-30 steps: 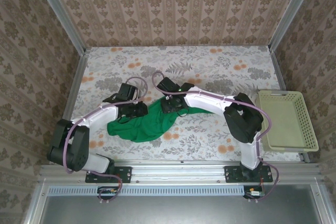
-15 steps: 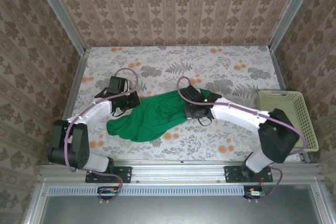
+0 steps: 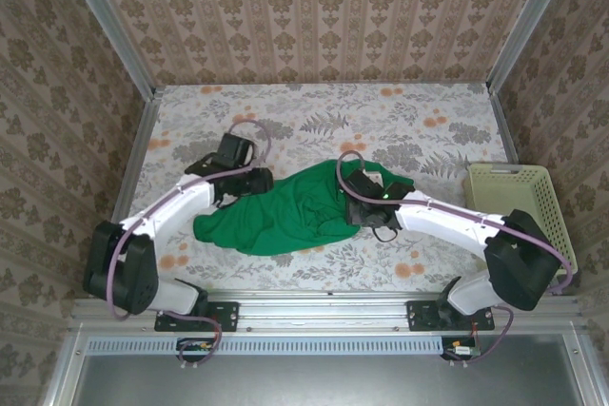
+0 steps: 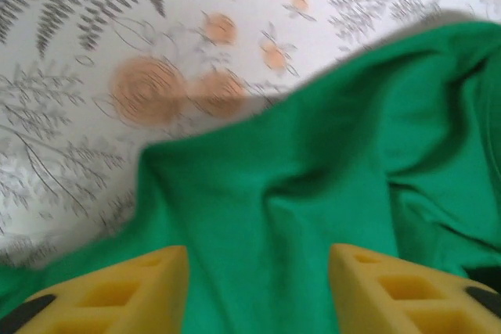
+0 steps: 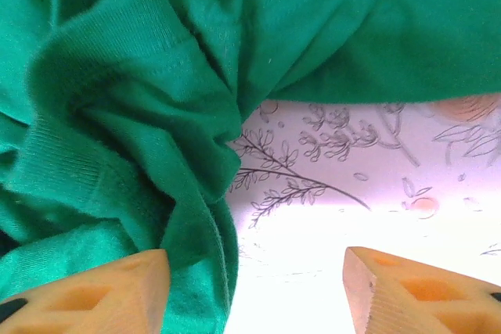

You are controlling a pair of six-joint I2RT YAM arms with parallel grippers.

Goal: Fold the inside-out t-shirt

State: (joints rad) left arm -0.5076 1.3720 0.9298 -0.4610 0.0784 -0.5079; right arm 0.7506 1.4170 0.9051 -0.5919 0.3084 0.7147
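The crumpled bright green cloth t-shirt [image 3: 285, 221] lies mid-way on the floral-patterned table [image 3: 409, 121], with my left claw [image 3: 257, 181] at its upper-left edge and my right claw [image 3: 371, 216] at its right edge. Bare table lies beyond, and the pale yellow-green plastic basket [image 3: 504, 170] sits well apart. My wrist views add stitched hems and both claws spread wide, clamping nothing.

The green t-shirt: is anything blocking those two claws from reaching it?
Nothing visible is. The left gripper hangs open right over the green t-shirt, and the open right gripper sits at its bunched edge.
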